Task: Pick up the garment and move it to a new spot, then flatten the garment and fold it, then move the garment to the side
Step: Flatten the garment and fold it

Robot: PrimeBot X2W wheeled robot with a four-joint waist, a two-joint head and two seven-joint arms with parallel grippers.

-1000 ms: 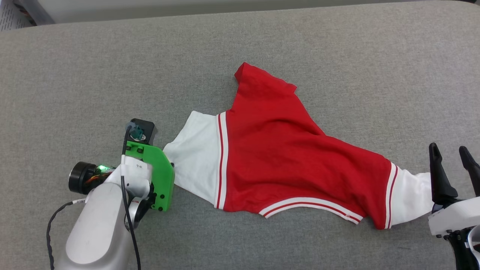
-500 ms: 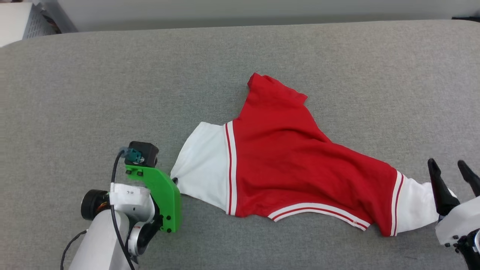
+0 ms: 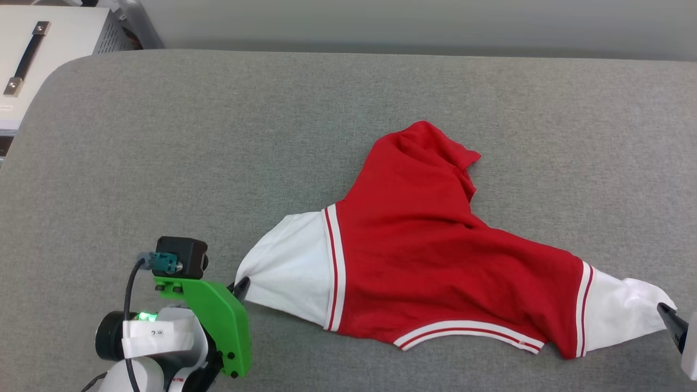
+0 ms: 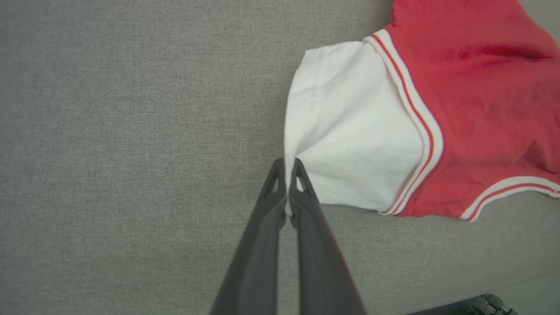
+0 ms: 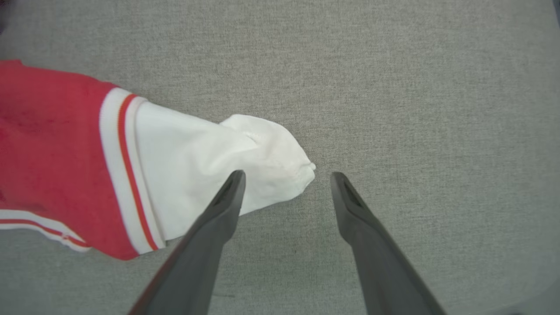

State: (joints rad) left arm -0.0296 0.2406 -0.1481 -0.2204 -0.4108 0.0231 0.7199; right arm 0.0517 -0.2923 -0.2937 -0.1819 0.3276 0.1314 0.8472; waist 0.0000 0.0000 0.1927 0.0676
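The garment [image 3: 435, 261] lies on the grey counter [image 3: 218, 136]. At its near edge the left gripper [image 4: 286, 168] pinches one white sleeve's hem, and the right gripper [image 5: 284, 179] stands wide at the other sleeve's tip. Farther off, the red body bunches into folds.

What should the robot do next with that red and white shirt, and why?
Probably close the right gripper. Its fingers stand open with the tip of one white sleeve lying between them, while the left gripper is shut on the other sleeve. With both ends pinched, the shirt could be lifted and moved.
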